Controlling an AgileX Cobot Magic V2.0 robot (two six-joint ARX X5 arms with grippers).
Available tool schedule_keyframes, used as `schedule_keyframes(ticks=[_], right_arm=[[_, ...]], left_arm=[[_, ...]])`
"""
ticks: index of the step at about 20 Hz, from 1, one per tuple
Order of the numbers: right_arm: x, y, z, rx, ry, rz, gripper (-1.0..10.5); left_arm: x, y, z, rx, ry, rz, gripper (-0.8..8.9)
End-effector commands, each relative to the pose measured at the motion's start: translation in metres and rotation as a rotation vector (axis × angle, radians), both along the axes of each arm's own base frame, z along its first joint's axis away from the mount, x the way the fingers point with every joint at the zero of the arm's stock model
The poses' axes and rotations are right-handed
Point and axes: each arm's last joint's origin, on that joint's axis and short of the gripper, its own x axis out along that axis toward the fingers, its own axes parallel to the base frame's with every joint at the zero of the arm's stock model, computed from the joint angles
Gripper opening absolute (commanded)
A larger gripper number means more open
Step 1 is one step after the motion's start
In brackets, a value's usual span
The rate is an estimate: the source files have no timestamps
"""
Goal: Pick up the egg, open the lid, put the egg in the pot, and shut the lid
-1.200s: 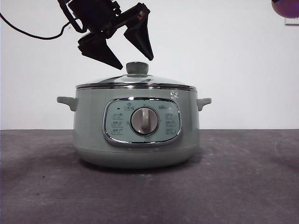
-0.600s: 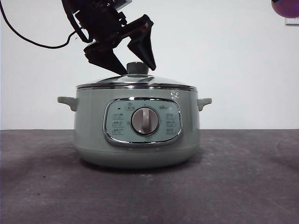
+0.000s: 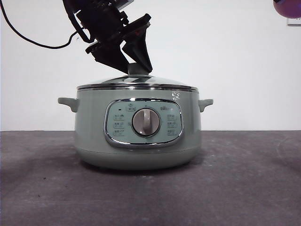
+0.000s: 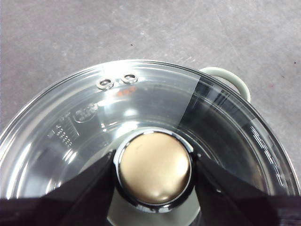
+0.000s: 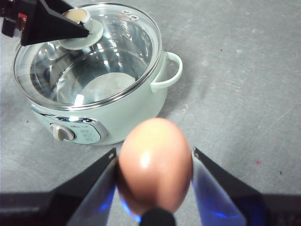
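Jaws of my left gripper (image 4: 153, 188) have dropped since a second ago and narrowed: they now sit on either side of the pale green knob (image 4: 154, 173), touching or almost touching it. Beneath it, the lid (image 3: 137, 83) is seated on the pot (image 3: 136, 125), which stands on the grey table (image 3: 244, 183). My right gripper (image 5: 154, 181), up and off to the side, pinches the egg (image 5: 155, 165) between its jaws.
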Motion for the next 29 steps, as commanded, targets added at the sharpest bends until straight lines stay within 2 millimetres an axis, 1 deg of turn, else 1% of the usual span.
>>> schedule_keyframes(ticks=[1,6,8,10,13,15,19,21,23,24,27,29], right_arm=[[0.001,0.0,0.0,0.01,-0.002,-0.002,-0.2],[0.007,0.004,-0.002,0.022,0.016,0.023,-0.2],[0.015,0.008,-0.003,0.036,0.011,0.042,-0.2],[0.026,0.014,-0.003,0.046,-0.014,0.052,-0.2],[0.048,0.033,-0.002,0.062,-0.015,0.113,-0.2],[0.07,0.051,0.001,0.055,0.002,0.145,-0.2],[0.117,0.096,0.001,0.015,0.032,0.224,-0.2],[0.143,0.118,-0.006,-0.01,0.053,0.253,-0.2],[0.17,0.143,-0.022,-0.042,0.082,0.281,-0.2],[0.177,0.148,-0.027,-0.051,0.091,0.285,-0.2],[0.203,0.17,-0.055,-0.078,0.112,0.304,-0.2],[0.213,0.18,-0.073,-0.099,0.105,0.32,-0.2]], left_arm=[[-0.006,0.002,0.013,-0.02,-0.035,-0.003,-0.08],[-0.026,0.015,0.047,-0.064,-0.114,0.002,-0.08],[-0.04,0.023,0.065,-0.083,-0.149,0.003,-0.08],[-0.059,0.035,0.084,-0.088,-0.183,0.022,-0.08],[-0.095,0.057,0.113,-0.098,-0.234,0.049,-0.08],[-0.122,0.072,0.13,-0.117,-0.267,0.051,-0.08],[-0.17,0.101,0.147,-0.107,-0.301,0.098,-0.08],[-0.19,0.113,0.152,-0.114,-0.311,0.101,-0.08],[-0.209,0.124,0.157,-0.139,-0.325,0.115,-0.08],[-0.213,0.127,0.158,-0.142,-0.33,0.118,-0.08],[-0.226,0.134,0.159,-0.152,-0.338,0.13,-0.08],[-0.229,0.136,0.158,-0.158,-0.321,0.137,-0.08]])
